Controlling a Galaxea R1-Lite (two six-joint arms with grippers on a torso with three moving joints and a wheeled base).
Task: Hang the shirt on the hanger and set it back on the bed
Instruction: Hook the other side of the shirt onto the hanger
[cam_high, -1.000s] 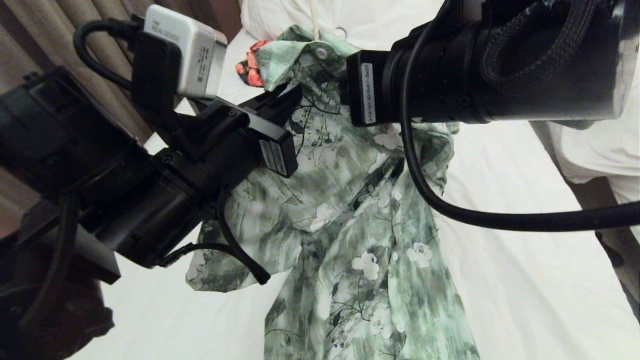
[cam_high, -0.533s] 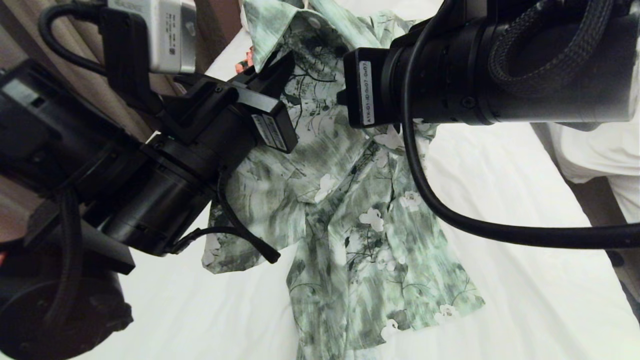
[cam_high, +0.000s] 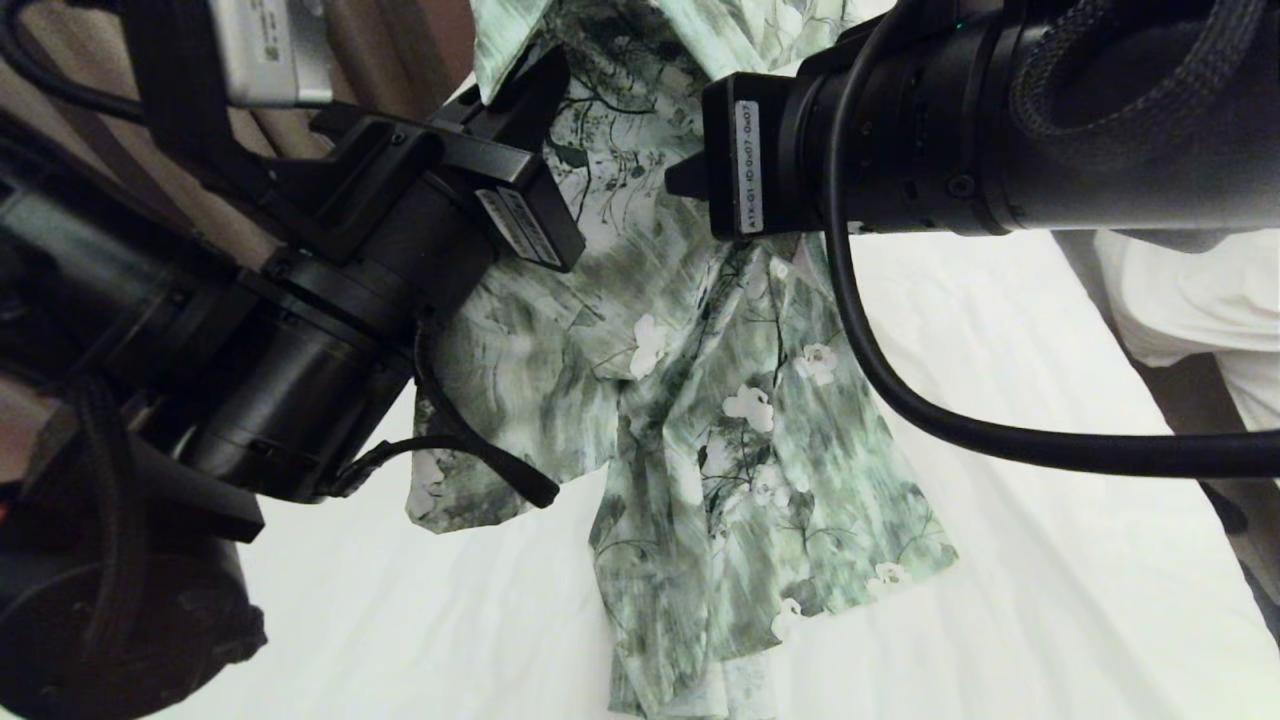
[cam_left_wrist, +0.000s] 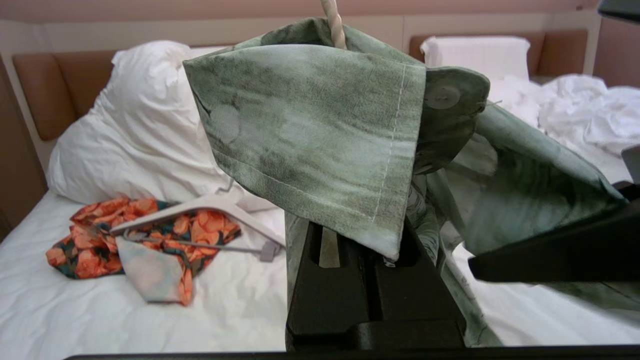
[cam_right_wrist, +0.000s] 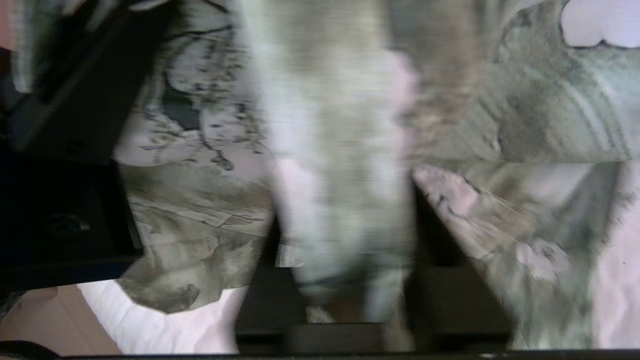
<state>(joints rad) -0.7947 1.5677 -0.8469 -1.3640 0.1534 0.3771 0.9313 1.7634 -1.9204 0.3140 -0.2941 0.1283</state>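
The green and white flowered shirt (cam_high: 720, 400) hangs in front of me, its lower hem trailing on the bed (cam_high: 1000, 450). My left gripper (cam_high: 530, 100) holds it up by the collar area. In the left wrist view the left gripper (cam_left_wrist: 367, 240) has its jaws pressed together, with the collar (cam_left_wrist: 310, 130) draped over the tips. A twisted cream cord shows rising from the collar. My right gripper (cam_right_wrist: 345, 270) sits against the shirt's upper front, jaws apart, with blurred cloth (cam_right_wrist: 200, 200) running between them.
Towards the head of the bed lie an orange-red floral garment (cam_left_wrist: 150, 240) and a thick white hanger (cam_left_wrist: 200, 207), below a big white pillow (cam_left_wrist: 135, 130). A second bed with a heaped duvet (cam_left_wrist: 575, 110) stands beyond. A curtain (cam_high: 370, 40) hangs at the left.
My left gripper has lifted the collar higher, and the whole shirt has risen, its hem drawn up into view. The right arm has hardly moved.
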